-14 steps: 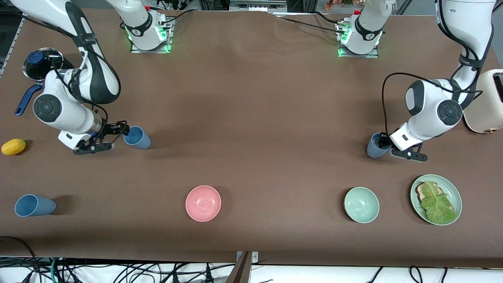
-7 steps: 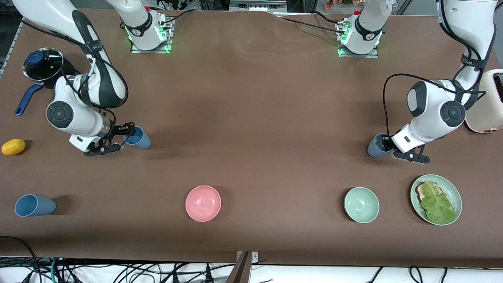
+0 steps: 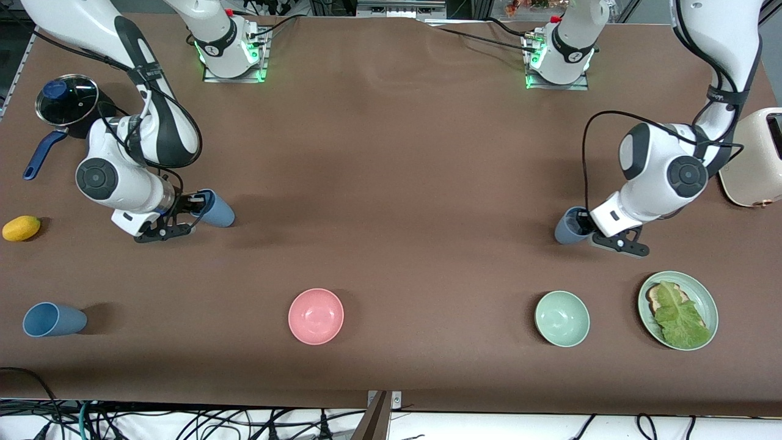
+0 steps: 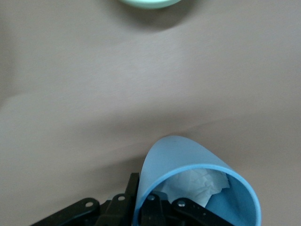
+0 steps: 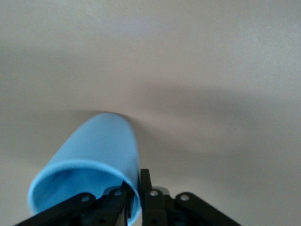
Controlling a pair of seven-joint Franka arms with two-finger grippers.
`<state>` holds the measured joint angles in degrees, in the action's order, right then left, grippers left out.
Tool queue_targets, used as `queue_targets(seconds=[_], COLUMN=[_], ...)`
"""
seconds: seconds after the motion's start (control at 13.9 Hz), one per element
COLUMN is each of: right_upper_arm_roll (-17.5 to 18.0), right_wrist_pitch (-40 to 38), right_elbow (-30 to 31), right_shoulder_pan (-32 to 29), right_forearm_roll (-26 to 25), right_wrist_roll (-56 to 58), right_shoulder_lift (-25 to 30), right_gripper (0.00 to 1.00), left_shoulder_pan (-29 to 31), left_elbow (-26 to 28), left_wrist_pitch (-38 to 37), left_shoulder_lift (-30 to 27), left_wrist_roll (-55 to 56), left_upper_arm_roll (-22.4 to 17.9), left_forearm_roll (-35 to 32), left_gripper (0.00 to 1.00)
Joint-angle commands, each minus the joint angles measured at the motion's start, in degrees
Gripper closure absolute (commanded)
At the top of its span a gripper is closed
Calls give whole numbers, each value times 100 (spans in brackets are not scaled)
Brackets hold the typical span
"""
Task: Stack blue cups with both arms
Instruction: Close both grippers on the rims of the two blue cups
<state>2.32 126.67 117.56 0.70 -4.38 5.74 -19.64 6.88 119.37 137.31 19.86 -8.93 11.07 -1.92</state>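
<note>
A bright blue cup (image 3: 215,209) is tilted, its rim being pinched by my right gripper (image 3: 190,211) at the right arm's end of the table. In the right wrist view one finger is inside the cup (image 5: 94,150) and one outside; the gripper (image 5: 136,181) is closing on the rim. A duller grey-blue cup (image 3: 568,226) is tilted in my left gripper (image 3: 588,227). The left wrist view shows this cup (image 4: 183,165) with whitish paper inside, and the gripper (image 4: 141,193) shut on its rim. Another blue cup (image 3: 52,319) stands upright, nearer the front camera.
A pink bowl (image 3: 316,316), a mint-green bowl (image 3: 562,318) and a green plate (image 3: 702,296) with bread and lettuce stand nearer the front camera. A lemon (image 3: 21,228), a pot lid (image 3: 67,98) and a blue handle (image 3: 40,156) are at the right arm's end. A cream toaster (image 3: 757,159) is at the left arm's end.
My right gripper moved down to the bright blue cup and is closing on its rim. My left gripper carried the grey-blue cup a little toward the right arm's end.
</note>
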Motion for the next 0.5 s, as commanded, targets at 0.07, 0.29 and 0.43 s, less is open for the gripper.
queue_targets(seconds=[0.07,0.29,0.43], right_upper_arm_roll=[-12,-12,-12], right_wrist_pitch=[-597,-1028,-1284], right_elbow=[-426,-874,-1181], right_shoulder_pan=[290,457,510], right_forearm_roll=[-1,243,586], right_wrist_roll=[-450,-670,-872], right_shoulder_lift=[-22,-31,-100], right_gripper=[100,100,100], left_shoulder_pan=[-46,-475,-1055], left_elbow=[-256,-494,-774], left_wrist_pitch=[-187,-187,-178], left_shoulder_lift=[0,202,482], left_wrist_roll=[1441,3006,3842], left_upper_arm_roll=[938,1389,1381], left_forearm_roll=[25,16,8], left_gripper=[100,100,100])
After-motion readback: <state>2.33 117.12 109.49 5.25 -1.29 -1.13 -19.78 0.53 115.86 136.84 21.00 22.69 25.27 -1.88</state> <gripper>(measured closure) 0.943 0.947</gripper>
